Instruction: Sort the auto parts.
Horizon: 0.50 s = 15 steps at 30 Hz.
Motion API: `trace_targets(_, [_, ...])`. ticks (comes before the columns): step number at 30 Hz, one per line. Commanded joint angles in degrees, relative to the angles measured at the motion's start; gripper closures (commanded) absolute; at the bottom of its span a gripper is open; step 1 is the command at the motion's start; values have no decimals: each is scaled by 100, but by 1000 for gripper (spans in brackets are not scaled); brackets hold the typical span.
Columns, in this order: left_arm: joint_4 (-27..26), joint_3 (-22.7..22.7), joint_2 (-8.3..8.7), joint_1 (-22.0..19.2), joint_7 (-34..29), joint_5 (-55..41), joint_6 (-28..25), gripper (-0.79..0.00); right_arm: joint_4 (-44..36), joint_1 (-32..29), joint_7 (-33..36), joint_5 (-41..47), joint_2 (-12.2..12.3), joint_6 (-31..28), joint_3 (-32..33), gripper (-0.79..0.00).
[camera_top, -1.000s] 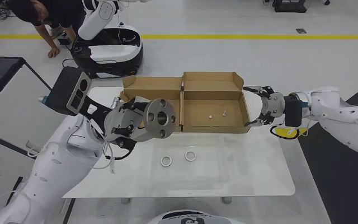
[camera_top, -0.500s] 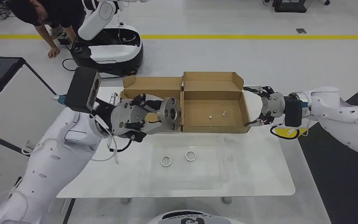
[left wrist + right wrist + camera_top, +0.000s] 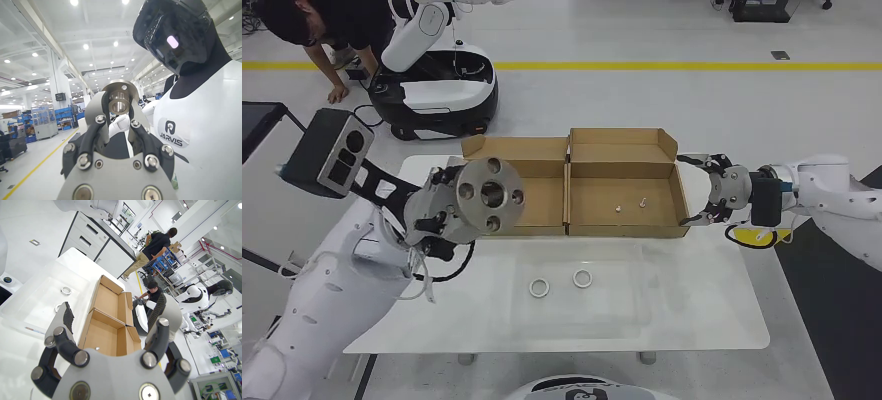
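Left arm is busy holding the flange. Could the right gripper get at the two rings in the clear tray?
Probably yes. The right gripper is open and empty beside the cardboard box; the rings lie uncovered in the open-topped tray, with nothing between. Whether the arm stretches that far is uncertain.

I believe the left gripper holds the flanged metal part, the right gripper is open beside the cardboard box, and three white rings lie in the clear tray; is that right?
Not quite: the top view shows two white rings, not three, in the clear tray. The rest holds: the left gripper holds the flanged metal part, and the right gripper is open beside the cardboard box.
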Motion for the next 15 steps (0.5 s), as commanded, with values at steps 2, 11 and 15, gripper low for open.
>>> trace_targets(2, [22, 40, 38, -13, 45, 94, 0, 0, 0, 0, 0, 0, 0, 0, 0, -785])
trace_targets(11, [198, 122, 193, -62, -32, 437, 0, 0, 0, 0, 0, 0, 0, 0, 0, -785])
trace_targets(15, [227, 171, 245, -99, 75, 474, 0, 0, 0, 0, 0, 0, 0, 0, 0, -785])
